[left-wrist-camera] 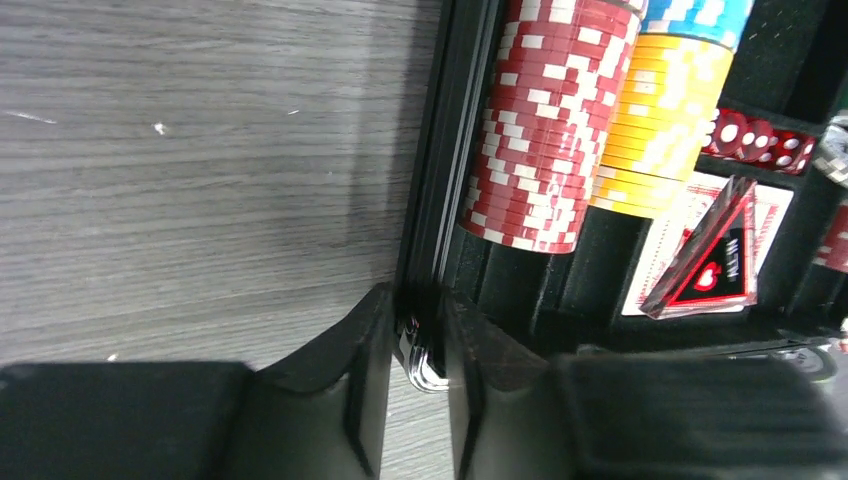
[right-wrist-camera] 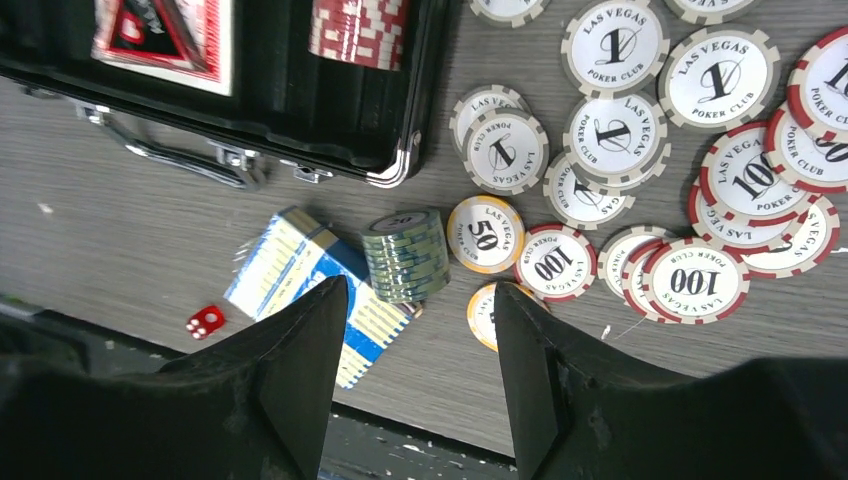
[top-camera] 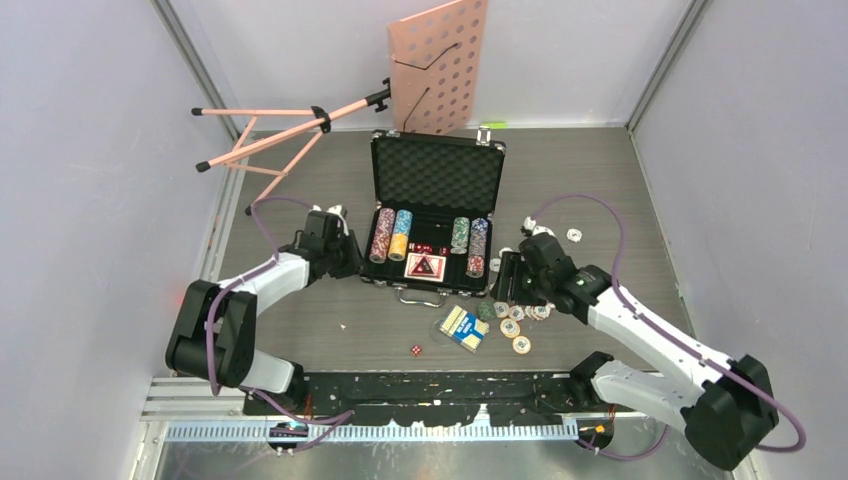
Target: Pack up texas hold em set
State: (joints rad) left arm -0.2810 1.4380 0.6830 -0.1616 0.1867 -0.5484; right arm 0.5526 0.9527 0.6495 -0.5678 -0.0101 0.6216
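Observation:
The black silver-edged case (top-camera: 437, 170) lies open at mid-table, with chip stacks, red dice and a card deck in its tray. My left gripper (top-camera: 350, 262) is at the case's left front corner. In the left wrist view its fingers (left-wrist-camera: 418, 300) are shut on the case wall (left-wrist-camera: 425, 200), beside the red chip stack (left-wrist-camera: 540, 120) and orange stack (left-wrist-camera: 660, 120). My right gripper (top-camera: 510, 285) hangs open (right-wrist-camera: 420, 300) over loose chips (right-wrist-camera: 615, 135). A short green chip stack (right-wrist-camera: 405, 255) lies just beyond its fingertips, next to a blue card deck (right-wrist-camera: 300, 275) and a red die (right-wrist-camera: 205, 320).
A pink perforated music stand (top-camera: 440, 65) lies tipped behind the case, its legs (top-camera: 260, 140) stretching left. Loose chips (top-camera: 515, 320) are scattered right of the case's front handle (top-camera: 420, 297). One white chip (top-camera: 574, 235) lies farther right. Grey walls enclose the table.

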